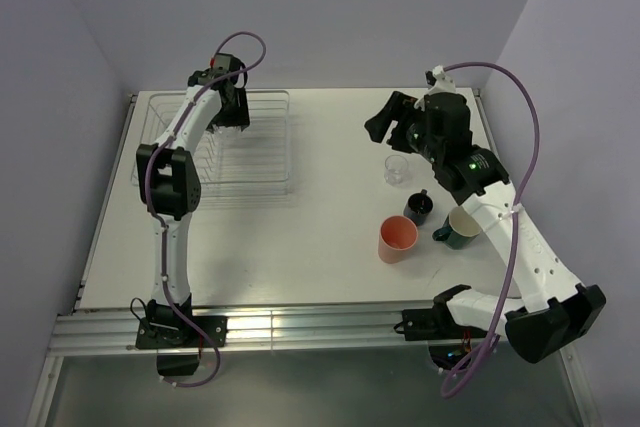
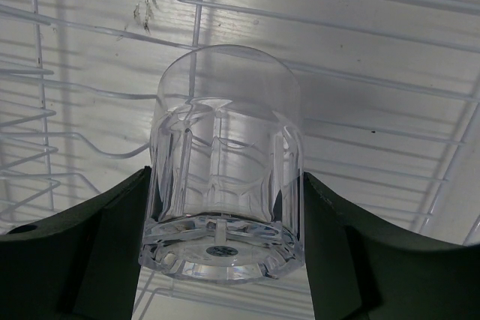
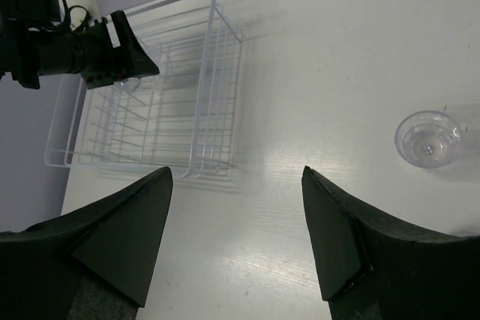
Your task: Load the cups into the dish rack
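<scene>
My left gripper (image 1: 228, 123) is shut on a clear glass tumbler (image 2: 225, 162), with the fingers (image 2: 112, 245) on both its sides. The tumbler is mouth-down over the wire dish rack (image 1: 262, 165), near the middle of the rack's back part. My right gripper (image 1: 386, 125) is open and empty above the table, behind the second clear tumbler (image 1: 396, 169), which also shows in the right wrist view (image 3: 426, 139). The navy mug (image 1: 418, 207), the teal mug (image 1: 460, 227) and the salmon-pink tumbler (image 1: 397, 239) stand on the table in front of it.
The rack bars (image 2: 360, 80) fill the left wrist view; the rack also shows in the right wrist view (image 3: 202, 110). The right forearm (image 1: 500, 217) passes just right of the teal mug. Walls close off the table's back and sides.
</scene>
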### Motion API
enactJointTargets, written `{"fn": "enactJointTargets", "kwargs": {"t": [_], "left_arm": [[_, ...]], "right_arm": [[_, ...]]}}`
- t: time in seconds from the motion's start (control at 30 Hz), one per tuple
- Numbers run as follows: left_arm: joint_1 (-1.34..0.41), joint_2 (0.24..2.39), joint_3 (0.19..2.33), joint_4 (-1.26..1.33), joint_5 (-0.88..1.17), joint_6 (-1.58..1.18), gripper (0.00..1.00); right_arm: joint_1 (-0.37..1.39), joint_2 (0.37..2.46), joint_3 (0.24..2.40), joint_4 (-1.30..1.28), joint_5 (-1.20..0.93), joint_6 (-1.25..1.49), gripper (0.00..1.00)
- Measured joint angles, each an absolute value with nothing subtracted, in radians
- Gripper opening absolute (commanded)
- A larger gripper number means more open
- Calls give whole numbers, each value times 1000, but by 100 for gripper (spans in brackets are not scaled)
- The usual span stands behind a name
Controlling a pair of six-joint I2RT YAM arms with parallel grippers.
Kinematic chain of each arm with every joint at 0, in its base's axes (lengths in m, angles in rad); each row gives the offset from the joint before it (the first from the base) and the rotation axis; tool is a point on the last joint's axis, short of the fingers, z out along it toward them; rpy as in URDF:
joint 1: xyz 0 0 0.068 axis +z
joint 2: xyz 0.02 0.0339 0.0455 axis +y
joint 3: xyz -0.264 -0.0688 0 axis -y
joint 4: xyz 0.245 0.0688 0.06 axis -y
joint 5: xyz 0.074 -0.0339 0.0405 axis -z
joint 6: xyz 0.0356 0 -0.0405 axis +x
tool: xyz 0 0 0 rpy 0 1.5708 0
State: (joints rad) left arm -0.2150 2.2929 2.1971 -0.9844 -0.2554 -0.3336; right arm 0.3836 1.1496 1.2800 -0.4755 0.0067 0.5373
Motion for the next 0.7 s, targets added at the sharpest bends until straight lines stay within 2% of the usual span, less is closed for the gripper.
{"fn": "enactJointTargets", "kwargs": {"t": [0.13,0.4,0.53,0.7], "left_arm": [[-210,2313,2207,-986,-255,-334,14],[-208,2317,2207,-983,-257,-334,39],[-208,2318,2207,-979,-257,-334,36],[-206,2320,2207,-964,-244,-334,38]], "right_arm": [[384,1157,1255,-476,3,533,77],[384,1169,1250,-473,-21,532,77],[384,1170,1250,-473,-21,530,77],[384,1174,1250,-473,-21,528,77]]}}
